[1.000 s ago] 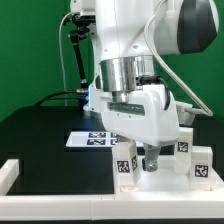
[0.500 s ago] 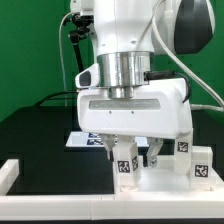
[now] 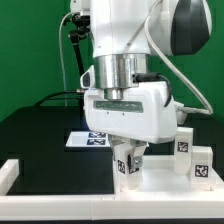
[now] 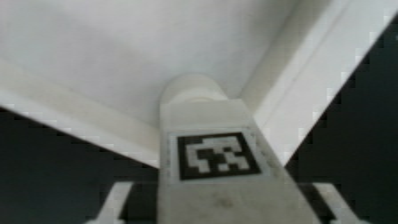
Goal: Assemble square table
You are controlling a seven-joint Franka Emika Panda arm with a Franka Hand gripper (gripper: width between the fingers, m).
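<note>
Now fingers pinch an upright leg, long axis vertical, standing on the top; other legs sit right of it.

Bright, even overhead lighting in the exterior view, with soft glare on the white arm housing and only faint shadow on the black tabletop. Soft and blurred throughout in the wrist view, the tagged leg hazy, white surfaces near washed out, dark corners without detail.
</note>
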